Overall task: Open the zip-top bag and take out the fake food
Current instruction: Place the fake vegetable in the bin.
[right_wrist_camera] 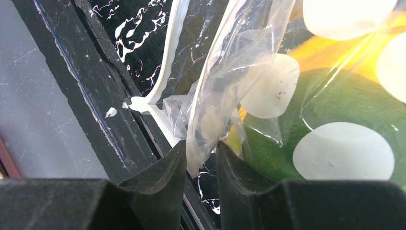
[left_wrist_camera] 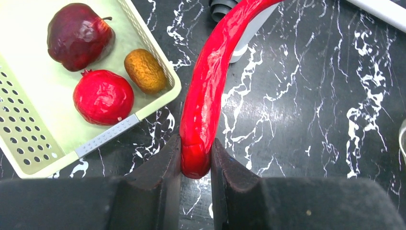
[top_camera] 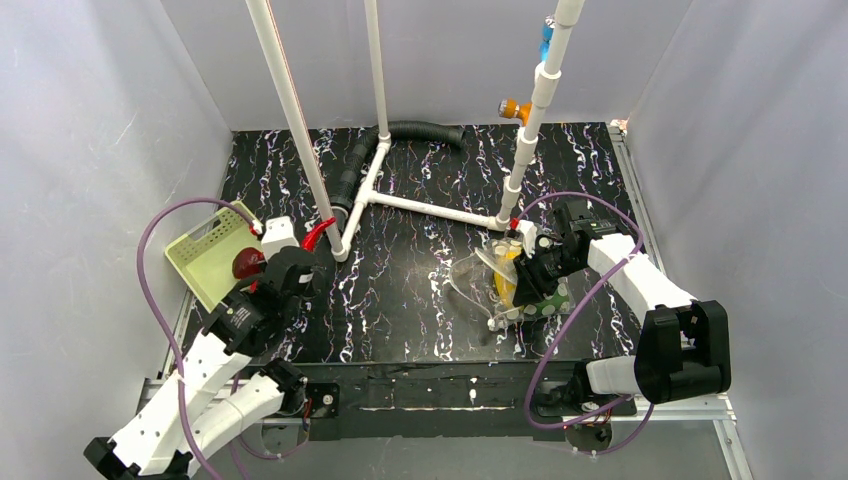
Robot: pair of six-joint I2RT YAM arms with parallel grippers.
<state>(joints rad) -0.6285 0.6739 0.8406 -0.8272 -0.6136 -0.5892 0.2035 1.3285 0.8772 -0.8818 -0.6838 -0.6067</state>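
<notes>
My left gripper (left_wrist_camera: 196, 143) is shut on the lower end of a red chili (left_wrist_camera: 208, 81), held above the table just right of the pale green basket (left_wrist_camera: 28, 124). In the basket lie a dark red apple (left_wrist_camera: 79, 36), a red round fruit (left_wrist_camera: 103, 96) and a brown kiwi (left_wrist_camera: 145, 71). Over on the right, the zip-top bag (top_camera: 480, 275) hangs lifted and crumpled, and my right gripper (right_wrist_camera: 201, 148) is part open around a fold of its clear dotted plastic (right_wrist_camera: 230, 72). A yellow banana (right_wrist_camera: 335, 52) and a green piece (right_wrist_camera: 344, 105) show inside the bag.
A white pipe frame (top_camera: 420, 205) stands on the black marbled table between the two arms, one foot close to the chili (top_camera: 318, 234). A black corrugated hose (top_camera: 420, 132) lies at the back. The basket (top_camera: 200, 255) sits at the table's left edge.
</notes>
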